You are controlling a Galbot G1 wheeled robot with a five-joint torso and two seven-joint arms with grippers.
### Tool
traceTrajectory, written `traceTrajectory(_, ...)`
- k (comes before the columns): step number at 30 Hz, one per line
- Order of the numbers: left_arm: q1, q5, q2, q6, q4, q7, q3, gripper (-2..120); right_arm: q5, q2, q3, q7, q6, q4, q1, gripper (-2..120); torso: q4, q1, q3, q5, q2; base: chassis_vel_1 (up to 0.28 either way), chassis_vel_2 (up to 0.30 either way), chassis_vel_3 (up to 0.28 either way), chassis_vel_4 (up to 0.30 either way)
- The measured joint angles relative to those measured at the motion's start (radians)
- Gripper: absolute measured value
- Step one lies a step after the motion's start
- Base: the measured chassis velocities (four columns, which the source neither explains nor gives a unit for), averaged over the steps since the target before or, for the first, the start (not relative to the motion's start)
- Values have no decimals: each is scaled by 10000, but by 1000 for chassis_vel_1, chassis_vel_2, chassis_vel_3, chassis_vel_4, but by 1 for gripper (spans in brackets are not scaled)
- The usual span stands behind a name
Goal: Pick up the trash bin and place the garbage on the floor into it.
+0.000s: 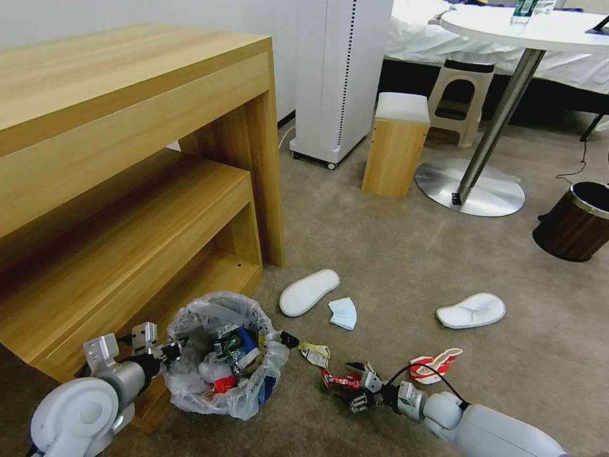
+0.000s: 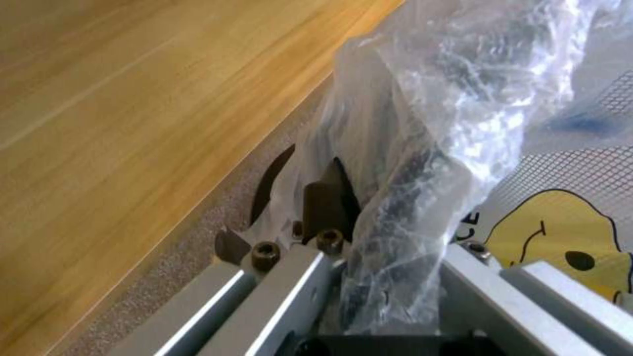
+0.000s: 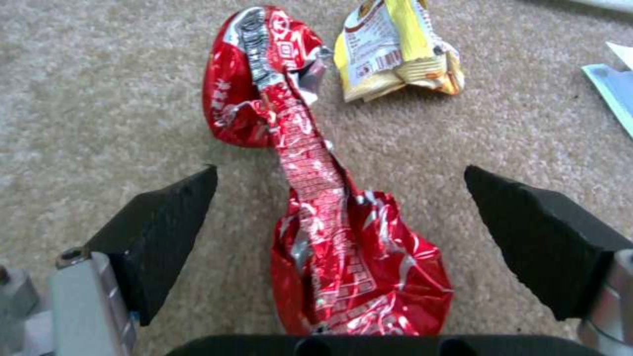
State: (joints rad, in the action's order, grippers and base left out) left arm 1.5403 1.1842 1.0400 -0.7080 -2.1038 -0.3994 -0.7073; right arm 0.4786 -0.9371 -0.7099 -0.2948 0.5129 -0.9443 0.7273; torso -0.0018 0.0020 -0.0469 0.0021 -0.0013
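The trash bin [image 1: 225,355], lined with a crinkled clear bag [image 2: 429,123], holds several pieces of litter. My left gripper [image 1: 168,351] is shut on its bag-covered rim [image 2: 389,267], close to the wooden shelf. On the beige carpet floor [image 1: 406,254], a red wrapper [image 1: 339,381] lies lengthwise between the open fingers [image 3: 165,237] of my right gripper [image 1: 356,385] [image 3: 339,170], untouched. A yellow wrapper [image 1: 315,353] [image 3: 395,49] lies just beyond it. A light-blue face mask [image 1: 343,313], two white slippers [image 1: 309,292] [image 1: 471,310] and a red-white wrapper lie nearby.
A wooden desk with a lower shelf [image 1: 127,209] stands hard against the bin's left. Farther back are a white appliance [image 1: 336,76], a wood-sided stool [image 1: 396,143], a round table's metal base [image 1: 472,187] and a brown wood-look bin [image 1: 576,221] at right.
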Motion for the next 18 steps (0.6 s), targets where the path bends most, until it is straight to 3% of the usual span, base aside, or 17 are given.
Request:
traceTrajectory(8, -5, -4, 20, 14, 34, 0, 4, 0, -45, -96, 40, -25, 62, 254, -89, 92, 0, 0, 0, 0, 0, 0, 0, 0, 0)
traceTrajectory(18, 0, -13, 24, 22, 50, 8, 4, 0, -152, -241, 192, -73, 242, 613, 2, 53, 0, 0, 0, 1, 0, 0, 0, 0, 0)
